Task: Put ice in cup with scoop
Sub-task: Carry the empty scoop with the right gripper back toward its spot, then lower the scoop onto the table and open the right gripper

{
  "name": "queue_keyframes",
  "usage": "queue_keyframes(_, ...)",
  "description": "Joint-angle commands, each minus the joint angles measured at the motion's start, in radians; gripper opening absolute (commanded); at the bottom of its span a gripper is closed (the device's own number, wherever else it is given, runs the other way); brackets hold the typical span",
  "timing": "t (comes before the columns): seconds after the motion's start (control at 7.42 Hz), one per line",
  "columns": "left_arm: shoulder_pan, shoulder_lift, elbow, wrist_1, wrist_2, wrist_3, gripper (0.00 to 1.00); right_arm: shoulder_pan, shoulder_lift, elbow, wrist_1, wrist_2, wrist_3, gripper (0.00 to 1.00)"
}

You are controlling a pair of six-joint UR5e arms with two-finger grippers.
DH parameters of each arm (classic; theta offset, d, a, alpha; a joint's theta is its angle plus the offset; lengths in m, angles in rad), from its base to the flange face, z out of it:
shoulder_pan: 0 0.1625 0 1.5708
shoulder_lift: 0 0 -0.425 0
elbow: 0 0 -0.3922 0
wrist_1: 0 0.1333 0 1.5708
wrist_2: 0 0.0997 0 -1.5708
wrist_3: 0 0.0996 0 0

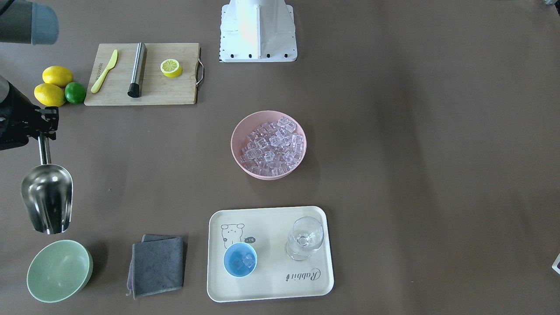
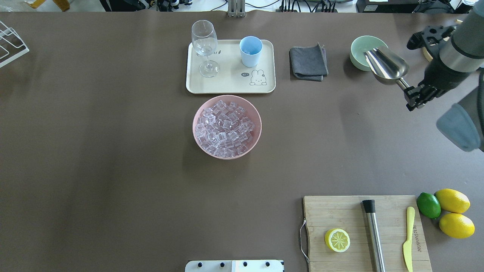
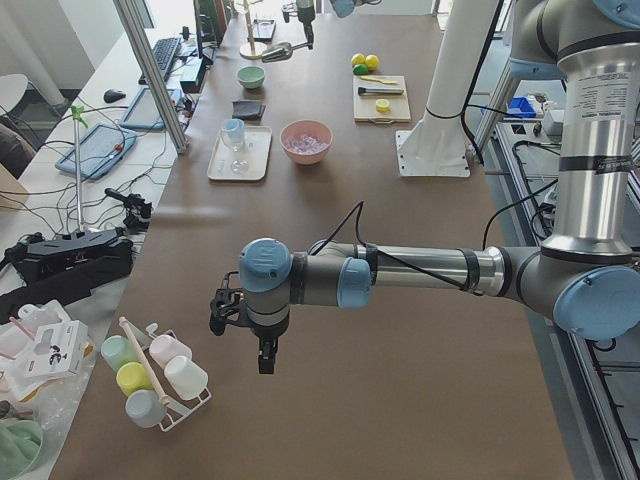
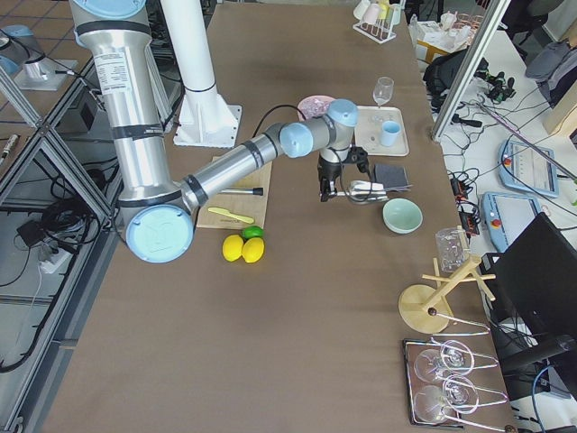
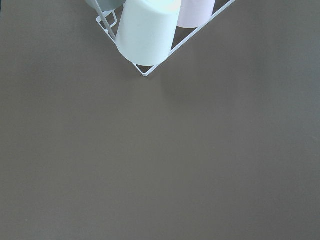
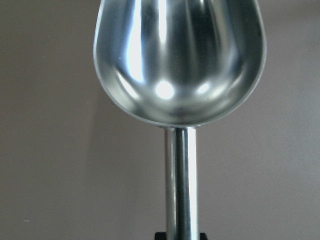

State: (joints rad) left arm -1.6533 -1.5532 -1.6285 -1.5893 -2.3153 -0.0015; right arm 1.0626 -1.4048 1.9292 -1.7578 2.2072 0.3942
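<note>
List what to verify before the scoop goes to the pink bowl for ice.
1. Grip: right gripper shut on the scoop handle: ok.
2. Load: scoop trough empty in the right wrist view: ok.
3. Supply: ice heaped in the pink bowl: ok.
4. Target: cup upright on the tray, a few cubes inside, not full: ok.
5. Neighbour: wine glass beside the cup, apart from it: ok.
6. Other arm: left gripper far from the bowl; open or shut: cannot tell.
</note>
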Motion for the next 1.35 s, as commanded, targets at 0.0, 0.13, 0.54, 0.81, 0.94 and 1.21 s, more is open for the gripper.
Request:
queue_keyframes(0.0, 0.004, -0.001, 0.001, 0.002, -0.003, 0.0, 0.99, 0.007, -0.291, -0.001, 0.396, 0.009, 0.265, 0.0)
queue_keyframes(0.13, 0.004, 0.002, 0.002, 0.003, -0.031, 0.0, 0.99, 0.008, -0.336, -0.01, 0.441, 0.012, 0.282, 0.0)
queue_keyframes(0.54, 0.001, 0.005, 0.007, 0.0, -0.11, -0.008, 0.99, 0.007, -0.338, -0.162, 0.576, 0.1, 0.276, 0.0)
queue_keyframes(0.81, 0.0, -0.001, 0.009, 0.002, -0.11, -0.008, 0.99, 0.005, -0.335, -0.189, 0.577, 0.1, 0.272, 0.0)
queue_keyframes(0.94, 0.004, -0.001, 0.012, 0.003, -0.11, -0.008, 0.99, 0.005, -0.335, -0.2, 0.58, 0.097, 0.27, 0.0)
queue_keyframes(1.21, 0.004, -0.002, 0.012, 0.005, -0.11, -0.008, 0.99, 0.005, -0.327, -0.22, 0.58, 0.095, 0.256, 0.0)
